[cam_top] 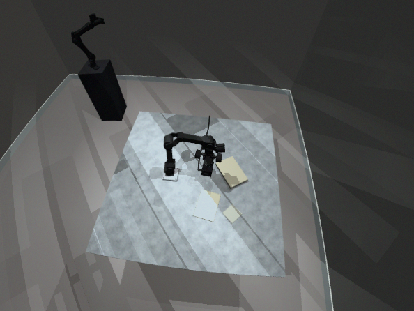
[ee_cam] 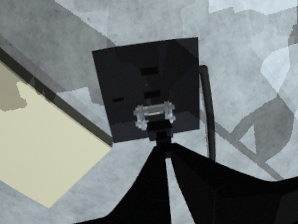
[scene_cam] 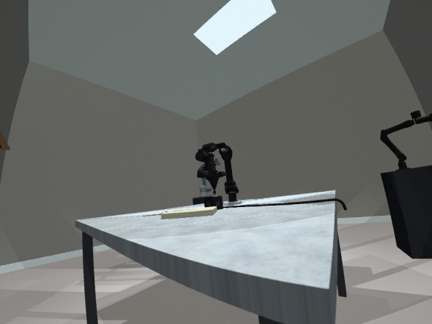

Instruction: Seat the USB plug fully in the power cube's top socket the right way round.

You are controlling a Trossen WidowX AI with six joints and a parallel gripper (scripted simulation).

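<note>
Grey mottled surface (cam_top: 146, 223) fills mid-frame of the top view. Arm (cam_top: 189, 137) at centre hides the power cube there. Wrist view: power cube (ee_cam: 133, 83) upper centre, its cable (ee_cam: 210, 123) cut off by the gripper (ee_cam: 161, 145), nearly closed, pinching the USB plug (ee_cam: 154, 115); plug orientation unclear.

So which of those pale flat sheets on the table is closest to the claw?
The big cream one, right beside the black power cube under the claw. The other two sheets lie further out, towards the table's front edge.
</note>
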